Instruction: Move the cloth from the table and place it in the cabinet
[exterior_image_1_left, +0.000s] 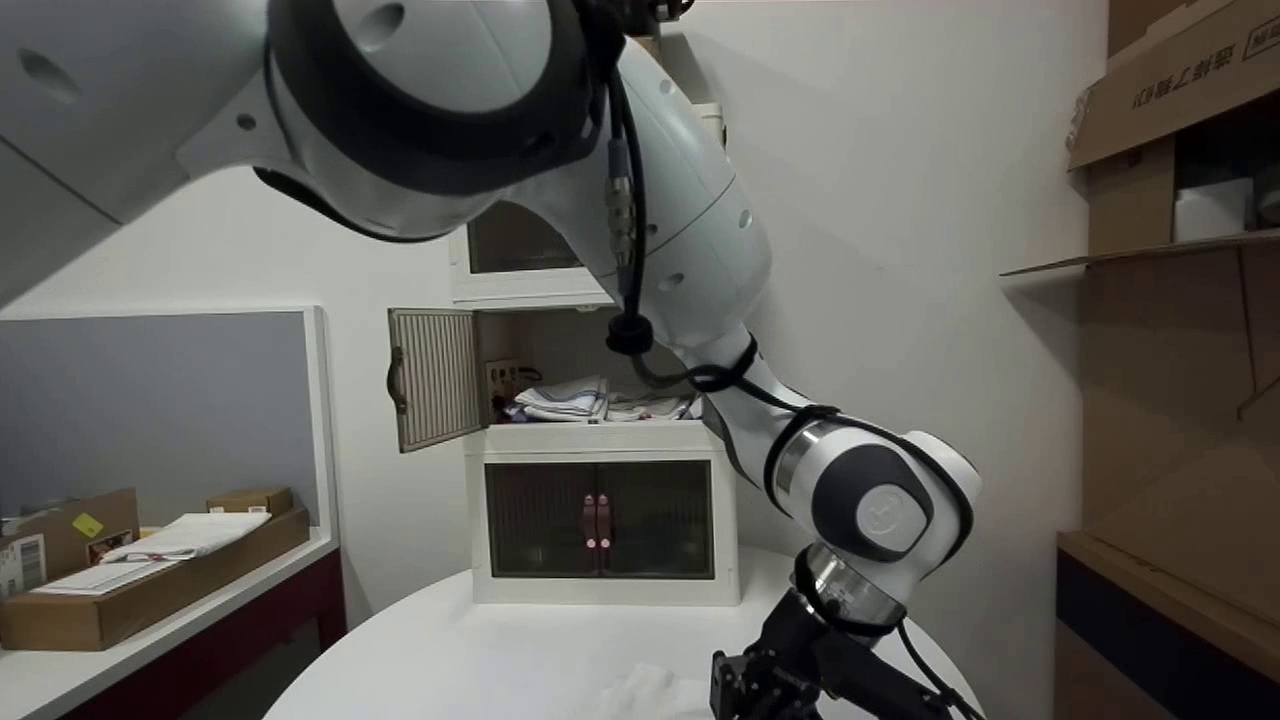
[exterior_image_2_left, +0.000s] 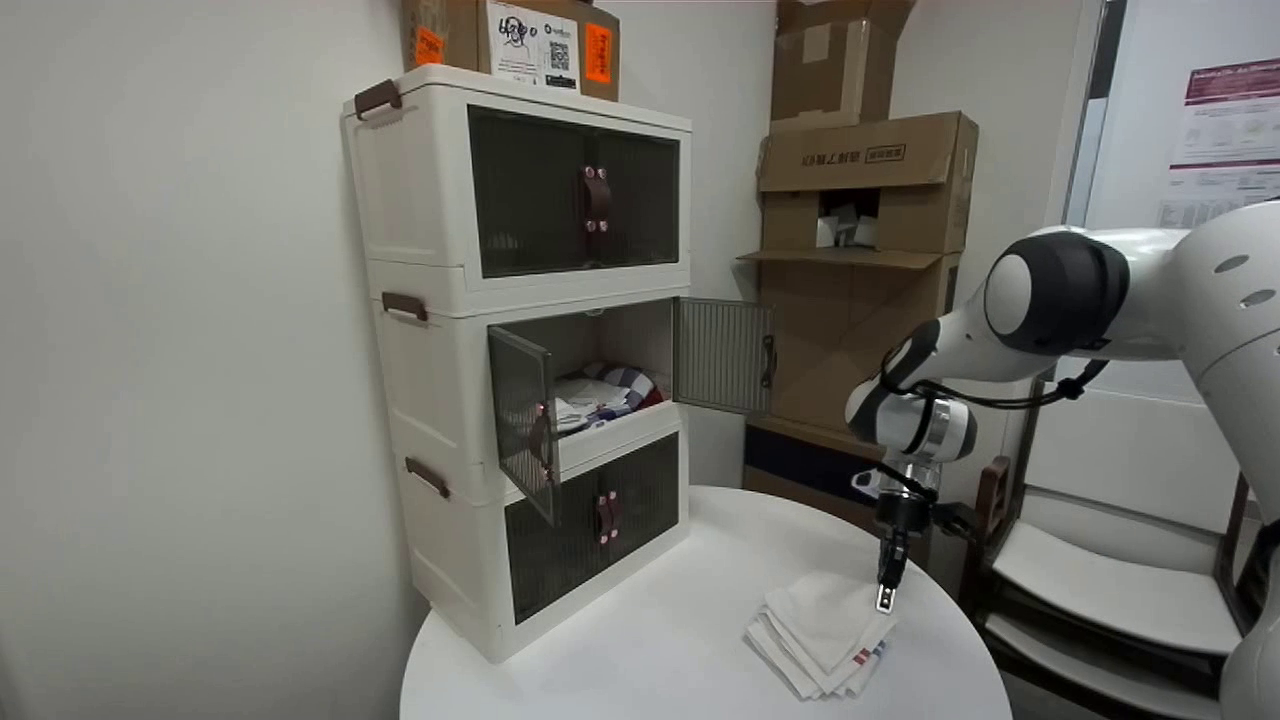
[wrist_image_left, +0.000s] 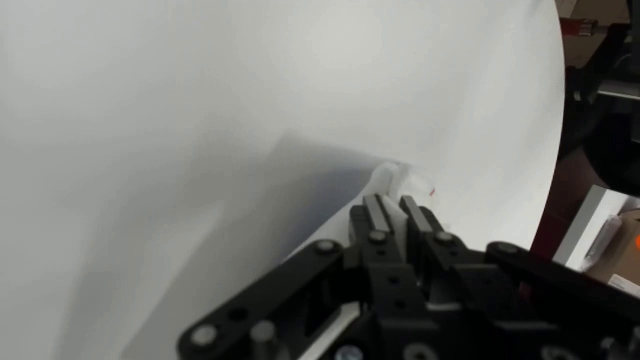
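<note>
My gripper (wrist_image_left: 389, 200) points down at the right corner of the white cloth (exterior_image_2_left: 820, 625), and my fingers (wrist_image_left: 375, 214) stand narrow, with a fold of it pinched between their tips in the wrist view. The rest of the cloth lies folded on the white round table (exterior_image_2_left: 640, 655), near and to the right in an exterior view, with red and blue stripes along its near right edge. Far and left of it stands the white cabinet (exterior_image_2_left: 425, 390). Its middle compartment (exterior_image_2_left: 640, 340) is open: the left door (exterior_image_2_left: 525, 410) swings out to the near side, the right door (exterior_image_2_left: 722, 355) out to the right, and folded linens (exterior_image_2_left: 600, 395) lie inside. The bottom doors (exterior_image_2_left: 645, 510) and the top doors (exterior_image_2_left: 530, 200) are closed. On the far left in an exterior view, a long cardboard box (exterior_image_1_left: 190, 590) rests on a counter (exterior_image_1_left: 325, 540), another folded white cloth (exterior_image_1_left: 190, 535) on top of it.
</note>
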